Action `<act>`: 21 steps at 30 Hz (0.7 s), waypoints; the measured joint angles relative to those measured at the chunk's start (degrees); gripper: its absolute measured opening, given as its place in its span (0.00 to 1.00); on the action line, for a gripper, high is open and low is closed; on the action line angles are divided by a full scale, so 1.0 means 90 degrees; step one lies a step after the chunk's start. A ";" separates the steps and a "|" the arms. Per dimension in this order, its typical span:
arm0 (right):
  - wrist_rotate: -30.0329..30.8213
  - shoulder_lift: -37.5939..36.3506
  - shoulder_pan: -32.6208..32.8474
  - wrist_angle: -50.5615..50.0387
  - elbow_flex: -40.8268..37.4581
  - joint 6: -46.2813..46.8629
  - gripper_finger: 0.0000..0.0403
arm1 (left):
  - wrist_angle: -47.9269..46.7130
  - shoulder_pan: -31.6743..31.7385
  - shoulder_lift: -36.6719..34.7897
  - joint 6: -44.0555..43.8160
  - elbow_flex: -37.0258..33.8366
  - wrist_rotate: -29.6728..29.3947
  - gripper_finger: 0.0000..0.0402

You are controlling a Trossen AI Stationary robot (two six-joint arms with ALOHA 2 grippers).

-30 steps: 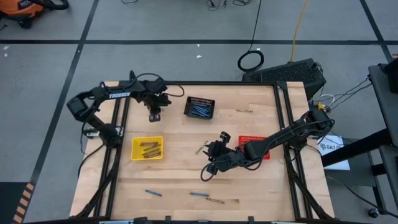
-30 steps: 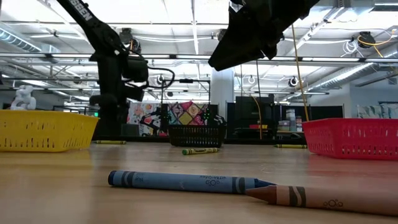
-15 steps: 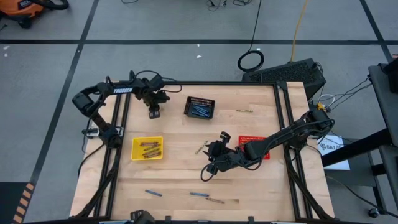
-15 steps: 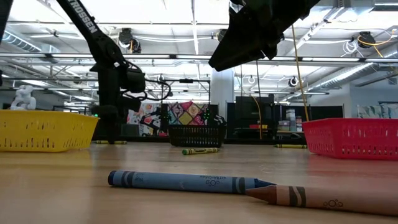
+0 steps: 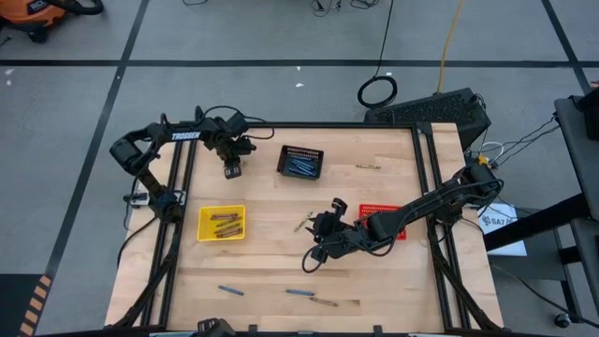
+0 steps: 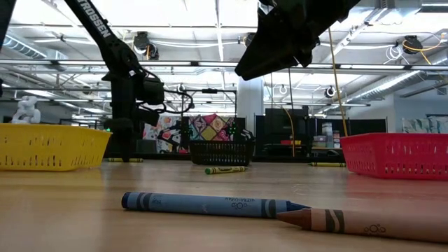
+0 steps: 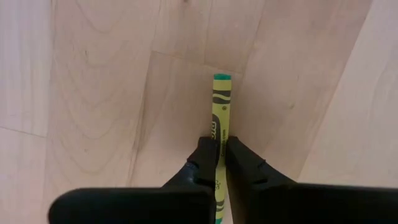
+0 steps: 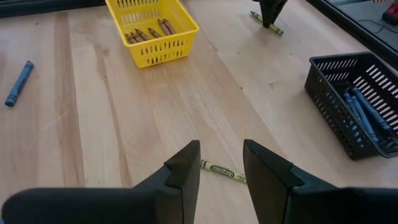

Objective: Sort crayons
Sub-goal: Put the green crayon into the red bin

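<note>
White lettering reading TROSSEN runs along the left arm (image 5: 183, 137); the crayon wrappers' print is illegible.

Around your wooden table (image 5: 271, 253) you have a grey floor (image 5: 75, 122) crossed by dark tape lines (image 5: 281, 63). Behind it, long ceiling lights (image 6: 210, 21) brighten an open workshop, with a colourful patterned panel (image 6: 210, 129) standing at the back.

Three baskets (image 5: 300, 161) are sitting on the bench (image 5: 271, 257); loose crayons (image 5: 230, 290) are lying along its near edge.
</note>
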 joint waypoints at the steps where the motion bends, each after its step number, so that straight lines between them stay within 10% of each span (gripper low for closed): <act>1: 0.0000 0.0000 0.0000 0.0000 0.0000 0.0044 0.27 | -0.0007 -0.0001 0.0002 -0.0003 0.0000 0.0001 0.02; 7: -0.0168 0.0000 0.0000 0.0008 0.0000 0.0510 0.27 | -0.0438 -0.0001 -0.0108 -0.0307 0.0240 0.0071 0.02; 21: -0.0651 0.0000 0.0002 0.0259 0.0000 0.0560 0.27 | -0.0146 -0.0651 -0.1425 -0.0693 0.0381 0.3095 0.02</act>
